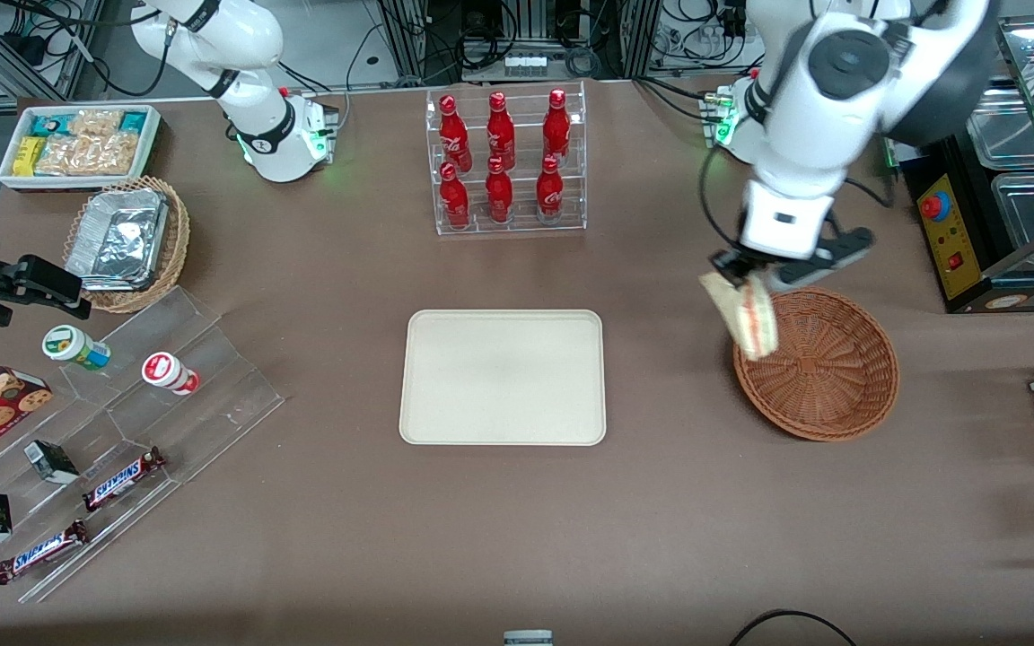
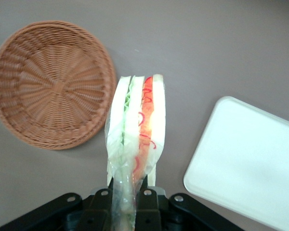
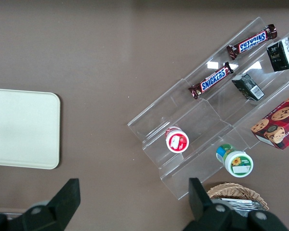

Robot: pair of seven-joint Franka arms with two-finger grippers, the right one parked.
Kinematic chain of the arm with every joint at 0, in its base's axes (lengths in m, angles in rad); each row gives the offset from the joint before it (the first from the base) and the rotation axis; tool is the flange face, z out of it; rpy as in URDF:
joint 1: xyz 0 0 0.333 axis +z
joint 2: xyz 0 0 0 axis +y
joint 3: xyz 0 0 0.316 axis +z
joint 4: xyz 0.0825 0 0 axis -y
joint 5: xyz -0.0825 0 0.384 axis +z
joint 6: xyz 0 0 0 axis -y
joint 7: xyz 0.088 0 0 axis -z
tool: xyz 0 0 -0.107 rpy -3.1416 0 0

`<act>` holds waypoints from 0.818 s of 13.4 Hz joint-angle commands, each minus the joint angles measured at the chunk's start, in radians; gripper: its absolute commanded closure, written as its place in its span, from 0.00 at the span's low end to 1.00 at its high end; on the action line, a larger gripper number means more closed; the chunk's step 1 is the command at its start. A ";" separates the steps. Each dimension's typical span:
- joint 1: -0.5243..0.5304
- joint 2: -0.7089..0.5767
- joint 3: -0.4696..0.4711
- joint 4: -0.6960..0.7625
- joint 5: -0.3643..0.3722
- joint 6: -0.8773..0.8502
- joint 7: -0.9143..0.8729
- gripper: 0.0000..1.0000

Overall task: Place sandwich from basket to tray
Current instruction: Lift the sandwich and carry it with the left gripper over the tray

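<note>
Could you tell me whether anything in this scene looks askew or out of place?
Only the sandwich: it hangs tilted from the hand, pinched by one end above the basket rim, not lying flat. The tray is bare and square to the table.

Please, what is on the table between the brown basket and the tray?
Nothing: in the front view only bare table lies between the basket and the tray. The hand holds the sandwich above the basket's rim.

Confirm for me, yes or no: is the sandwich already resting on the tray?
No: the gripper holds the sandwich in the air above the basket rim, apart from the tray.
</note>
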 commanded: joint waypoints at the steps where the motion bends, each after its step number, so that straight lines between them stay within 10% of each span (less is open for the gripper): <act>1: -0.108 0.071 0.015 0.072 -0.002 -0.008 0.045 1.00; 11: -0.303 0.588 0.020 0.358 0.007 0.216 0.018 1.00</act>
